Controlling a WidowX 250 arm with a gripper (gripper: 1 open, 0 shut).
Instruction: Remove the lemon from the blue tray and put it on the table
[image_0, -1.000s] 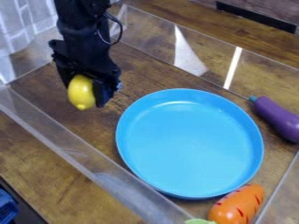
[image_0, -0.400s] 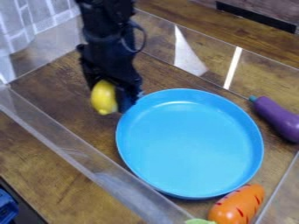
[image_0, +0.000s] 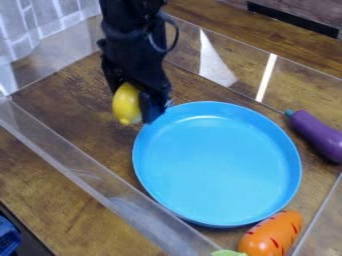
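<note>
The lemon (image_0: 126, 105), small and bright yellow, sits between the black fingers of my gripper (image_0: 135, 99), which is shut on it and points steeply down. It hangs just outside the left rim of the blue tray (image_0: 221, 165), over the dark wood table (image_0: 54, 112). I cannot tell whether the lemon touches the table. The tray itself holds nothing.
A purple eggplant toy (image_0: 321, 135) lies right of the tray. An orange carrot-like toy (image_0: 274, 235) lies at the tray's front edge. Clear acrylic walls (image_0: 80, 180) run along the front left and behind the arm.
My gripper has carried the lemon to the right, from the left part of the table up to the tray's left rim, rolling its wrist somewhat. The grip has stayed the same.
</note>
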